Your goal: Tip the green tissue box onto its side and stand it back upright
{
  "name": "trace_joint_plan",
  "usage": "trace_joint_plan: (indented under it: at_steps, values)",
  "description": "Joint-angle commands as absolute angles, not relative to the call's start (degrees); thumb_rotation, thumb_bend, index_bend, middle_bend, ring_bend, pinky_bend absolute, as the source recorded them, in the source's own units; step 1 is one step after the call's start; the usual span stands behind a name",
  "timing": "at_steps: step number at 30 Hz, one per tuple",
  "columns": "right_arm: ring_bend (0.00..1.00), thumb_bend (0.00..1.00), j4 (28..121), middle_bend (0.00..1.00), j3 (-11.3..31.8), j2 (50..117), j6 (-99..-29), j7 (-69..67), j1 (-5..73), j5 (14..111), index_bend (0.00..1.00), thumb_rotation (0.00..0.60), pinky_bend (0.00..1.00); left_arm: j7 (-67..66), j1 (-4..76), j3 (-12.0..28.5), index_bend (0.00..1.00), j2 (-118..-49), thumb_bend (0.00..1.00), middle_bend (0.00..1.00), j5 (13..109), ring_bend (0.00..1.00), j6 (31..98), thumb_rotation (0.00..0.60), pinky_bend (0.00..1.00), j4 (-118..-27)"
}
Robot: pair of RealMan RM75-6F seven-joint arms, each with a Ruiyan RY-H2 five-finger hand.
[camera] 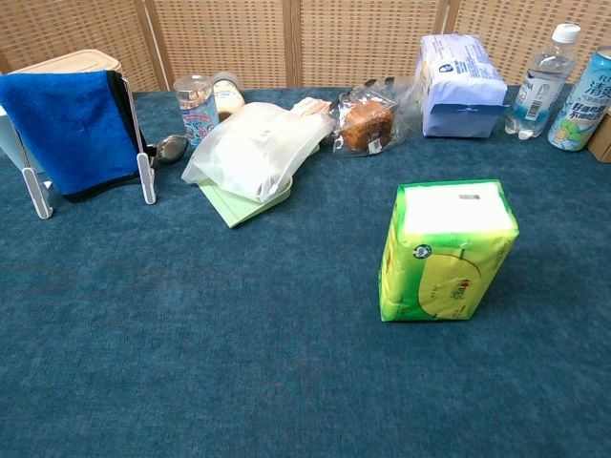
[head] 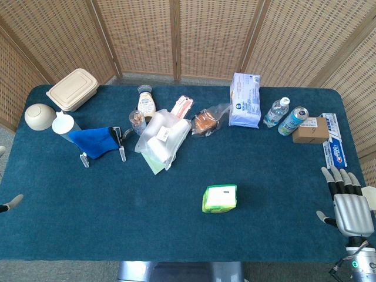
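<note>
The green tissue box [head: 220,198] stands on the blue tablecloth near the front middle; in the chest view the green tissue box [camera: 446,250] shows its white top face up and a yellow-green front. My right hand [head: 348,202] hovers at the table's right front corner, fingers stretched forward and apart, holding nothing, far to the right of the box. Only a fingertip of my left hand [head: 10,203] shows at the far left edge, well away from the box; its state is not readable. Neither hand appears in the chest view.
Behind the box lie a white plastic bag [head: 161,140], a bread packet [head: 207,121], a blue-white tissue pack [head: 245,100], a water bottle [head: 276,111] and a can [head: 292,120]. A blue cloth on a rack [head: 97,142], a bowl [head: 39,116] and lunchbox [head: 72,89] sit left.
</note>
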State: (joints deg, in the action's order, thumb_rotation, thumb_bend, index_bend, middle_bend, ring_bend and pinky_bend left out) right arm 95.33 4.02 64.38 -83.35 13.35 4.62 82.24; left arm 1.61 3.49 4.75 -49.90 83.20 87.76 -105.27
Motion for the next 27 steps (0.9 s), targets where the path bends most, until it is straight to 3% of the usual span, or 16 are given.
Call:
trace_joint_plan:
  at_steps: [1, 10, 14, 20, 27]
  values:
    - [0.00, 0.00, 95.4, 0.00, 4.0, 64.3, -83.1, 13.3, 4.7, 82.0, 0.00, 0.600, 0.09, 1.7, 3.2, 4.7, 0.04, -49.8, 0.02, 0.00, 83.4, 0.00, 88.1, 0.600, 0.00, -105.3]
    - [0.00, 0.00, 98.5, 0.00, 3.5, 63.3, -83.3, 14.4, 5.2, 84.6, 0.00, 0.600, 0.09, 2.1, 3.2, 4.8, 0.03, -50.0, 0.02, 0.00, 83.5, 0.00, 88.4, 0.600, 0.00, -105.0]
    - [0.00, 0.00, 104.8, 0.00, 3.8, 60.6, -82.9, 18.1, 6.9, 87.9, 0.00, 0.600, 0.09, 2.6, 3.4, 5.0, 0.03, -50.0, 0.02, 0.00, 82.9, 0.00, 87.8, 0.600, 0.00, -104.9]
    - [0.00, 0.00, 113.7, 0.00, 3.9, 57.7, -74.2, 20.4, 12.1, 88.7, 0.00, 0.600, 0.09, 3.1, 3.3, 5.0, 0.03, -49.7, 0.02, 0.00, 83.0, 0.00, 87.8, 0.600, 0.00, -105.5]
    - [0.00, 0.00, 117.0, 0.00, 4.3, 58.2, -63.7, 20.2, 19.0, 88.4, 0.00, 0.600, 0.09, 4.2, 3.3, 5.0, 0.03, -49.4, 0.02, 0.00, 82.6, 0.00, 87.5, 0.600, 0.00, -105.5]
